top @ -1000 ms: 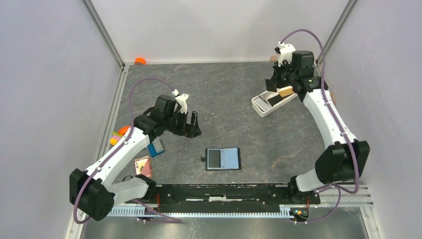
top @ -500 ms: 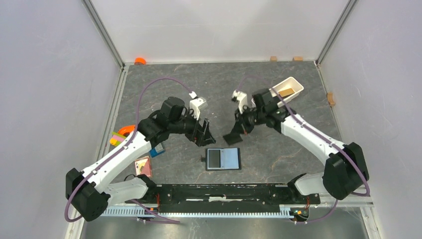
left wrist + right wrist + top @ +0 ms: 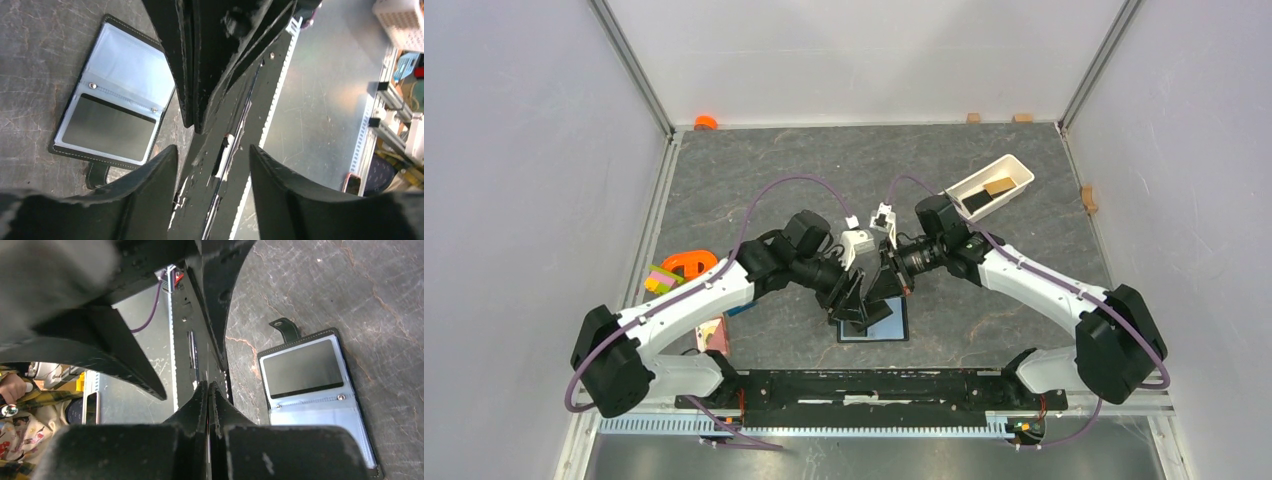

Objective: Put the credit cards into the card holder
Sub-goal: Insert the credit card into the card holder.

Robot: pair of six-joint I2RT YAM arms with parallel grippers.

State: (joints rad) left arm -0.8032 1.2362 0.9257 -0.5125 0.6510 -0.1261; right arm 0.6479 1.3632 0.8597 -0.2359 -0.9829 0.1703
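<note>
The card holder (image 3: pixel 890 325) lies open on the table, one clear pocket showing dark and the other light blue (image 3: pixel 115 107) (image 3: pixel 315 390). Both grippers meet just above its left half. My right gripper (image 3: pixel 207 384) (image 3: pixel 880 290) is shut on a thin black credit card (image 3: pixel 207 362), seen edge-on. My left gripper (image 3: pixel 212 150) (image 3: pixel 854 302) faces it, open, with its fingers (image 3: pixel 150 175) apart on either side of the card's line. A tan credit card (image 3: pixel 999 186) and a black one (image 3: pixel 976 202) lie in the white tray (image 3: pixel 1014 165).
The tray stands at the back right. At the left edge are an orange ring (image 3: pixel 689 263), coloured blocks (image 3: pixel 662 278) and a pink rectangle (image 3: pixel 714 335) half under the left arm. Small wooden blocks (image 3: pixel 1087 195) lie along the back and right edges. The black base rail (image 3: pixel 864 385) runs along the front.
The right arm swung from the tray to the table's centre carrying the black card. The left arm moved right to meet it over the holder, and its jaws narrowed. The tray sits further back.
</note>
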